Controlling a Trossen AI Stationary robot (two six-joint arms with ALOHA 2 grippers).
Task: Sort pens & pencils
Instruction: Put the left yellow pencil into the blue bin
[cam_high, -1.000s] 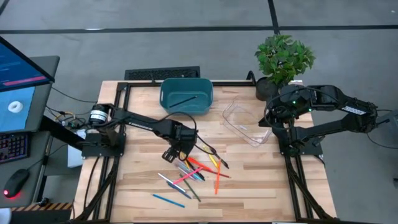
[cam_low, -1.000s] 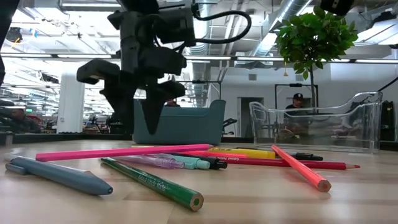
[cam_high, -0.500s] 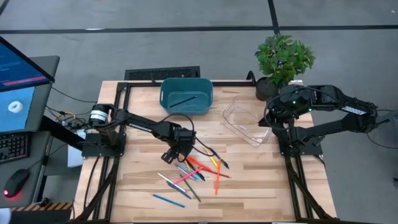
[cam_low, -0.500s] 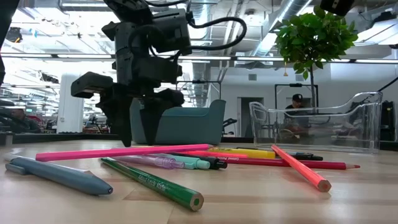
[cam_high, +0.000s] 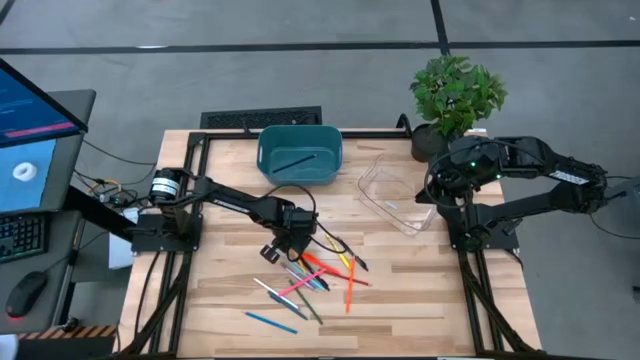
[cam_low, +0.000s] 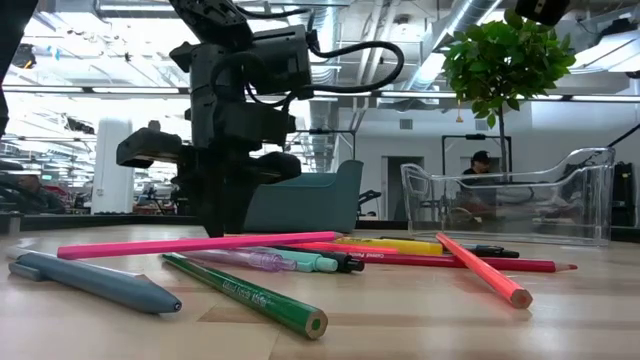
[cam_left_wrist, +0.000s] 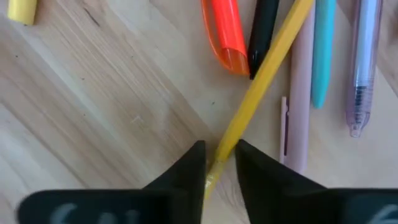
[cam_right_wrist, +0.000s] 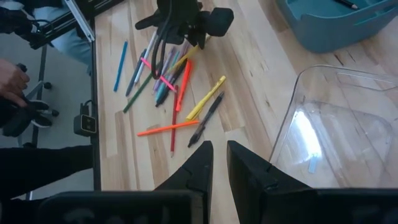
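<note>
Left hand (cam_left_wrist: 216, 163) is down at the desk (cam_high: 420, 290), fingers pinching the end of a yellow pencil (cam_left_wrist: 261, 87) at the edge of the pile of pens (cam_high: 315, 275) mid-desk. Right hand (cam_right_wrist: 219, 152) hangs over by the clear tray (cam_high: 395, 195), fingers slightly apart, holding nothing. Teal bin (cam_high: 300, 152) sits at the back with one pencil (cam_high: 297, 159) in it.
</note>
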